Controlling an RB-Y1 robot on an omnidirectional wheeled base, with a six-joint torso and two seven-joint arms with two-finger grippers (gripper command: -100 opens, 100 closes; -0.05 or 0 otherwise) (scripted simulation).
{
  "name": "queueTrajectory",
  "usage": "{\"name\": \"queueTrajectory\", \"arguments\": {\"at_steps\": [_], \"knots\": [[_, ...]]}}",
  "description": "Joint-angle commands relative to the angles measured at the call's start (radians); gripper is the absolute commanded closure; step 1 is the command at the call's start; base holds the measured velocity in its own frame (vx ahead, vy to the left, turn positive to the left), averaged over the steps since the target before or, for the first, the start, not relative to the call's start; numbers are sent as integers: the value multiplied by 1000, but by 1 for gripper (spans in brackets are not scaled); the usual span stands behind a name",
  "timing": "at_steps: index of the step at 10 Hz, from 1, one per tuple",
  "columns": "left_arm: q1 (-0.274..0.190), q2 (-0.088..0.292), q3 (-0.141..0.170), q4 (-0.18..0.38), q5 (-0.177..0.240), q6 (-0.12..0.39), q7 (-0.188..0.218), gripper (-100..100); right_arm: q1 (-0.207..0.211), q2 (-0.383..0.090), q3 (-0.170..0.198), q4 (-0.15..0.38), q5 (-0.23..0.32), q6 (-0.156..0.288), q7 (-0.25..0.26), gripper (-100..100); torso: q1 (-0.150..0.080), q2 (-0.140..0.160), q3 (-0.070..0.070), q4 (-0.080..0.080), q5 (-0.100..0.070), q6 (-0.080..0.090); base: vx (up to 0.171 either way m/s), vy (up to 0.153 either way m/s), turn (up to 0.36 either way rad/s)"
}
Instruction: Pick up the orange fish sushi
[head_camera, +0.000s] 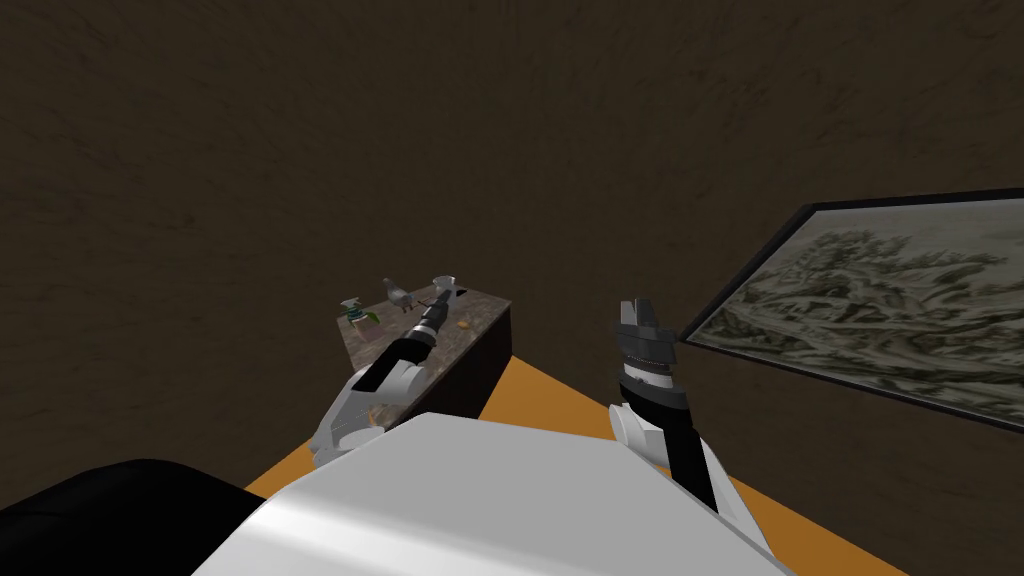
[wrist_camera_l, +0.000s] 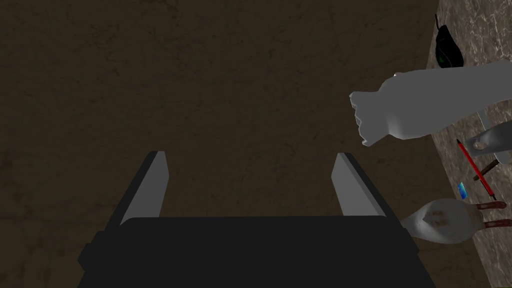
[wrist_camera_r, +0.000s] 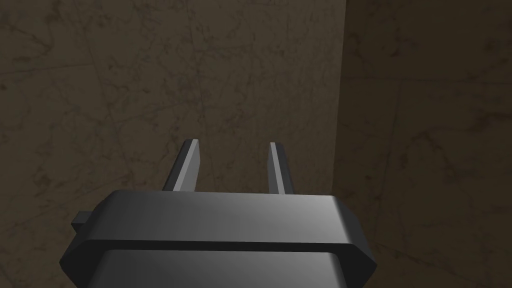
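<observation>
On the small dark table with a marbled brown top (head_camera: 485, 308), the little orange fish sushi (head_camera: 463, 324) lies near one edge, just beside the left arm's wrist and apart from it. The left gripper (wrist_camera_l: 250, 155) sits beyond the sushi at the table's far edge. Its blades are spread wide with nothing between them, touch nothing, and face a brown surface. Near it on the top are a grey bird figure with red legs (wrist_camera_l: 442, 227), a thin red pencil (wrist_camera_l: 475, 167) and a black computer mouse (wrist_camera_l: 447, 50). The right gripper (wrist_camera_r: 232, 142) is raised off to the side of the table, its blades a narrower gap apart and empty.
</observation>
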Motion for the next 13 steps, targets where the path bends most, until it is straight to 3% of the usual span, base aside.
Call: {"name": "queueTrajectory", "arguments": {"at_steps": [1,13], "knots": [[-3,11,12,-10,19,50,-6,-100,0,0,0,0,0,0,0,0,0,0,0,0,0,0,-11,11,-64],[-13,51,56,-11,90,352,-20,-100,0,0,0,0,0,0,0,0,0,-3,-2,-1,0,0,11,7,-43]]}}
